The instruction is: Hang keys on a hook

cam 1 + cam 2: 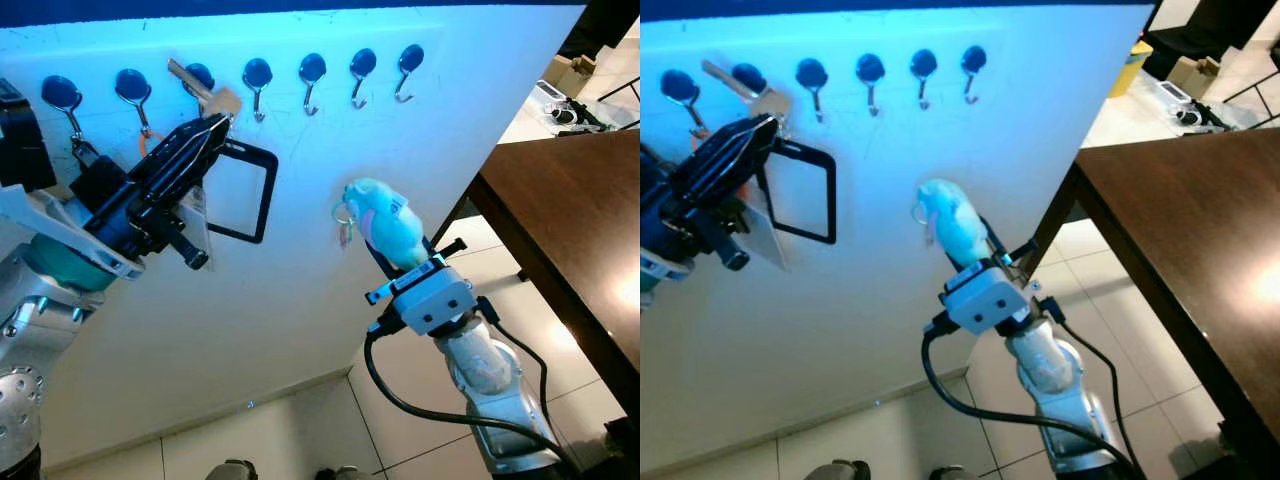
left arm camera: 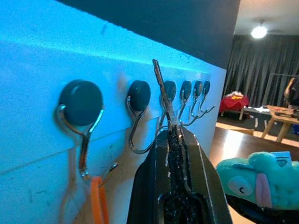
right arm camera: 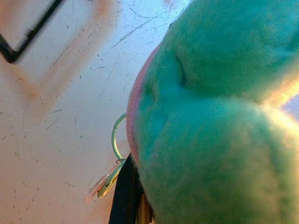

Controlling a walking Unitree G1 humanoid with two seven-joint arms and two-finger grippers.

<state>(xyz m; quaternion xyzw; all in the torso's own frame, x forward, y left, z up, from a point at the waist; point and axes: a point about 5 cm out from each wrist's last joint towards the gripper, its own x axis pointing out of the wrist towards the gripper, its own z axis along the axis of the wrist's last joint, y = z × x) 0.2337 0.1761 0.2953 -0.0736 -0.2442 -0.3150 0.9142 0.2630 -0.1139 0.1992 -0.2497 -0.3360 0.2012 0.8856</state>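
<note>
Our right gripper (image 1: 392,238) was clenched on the soft, light plush keychain (image 1: 385,222) below the hooks (image 1: 311,78), its small stiff ring (image 1: 340,214) free, while our left gripper (image 1: 205,135) pinched a key (image 1: 203,88).

Row of hooks (image 1: 257,82) along top of board (image 1: 300,300). Left gripper (image 1: 205,135) w/ key (image 1: 200,87) up at hooks, left side. Right gripper (image 1: 395,250) w/ plush keychain (image 1: 385,222) lower, mid-board. Table (image 1: 580,220) to right.
</note>
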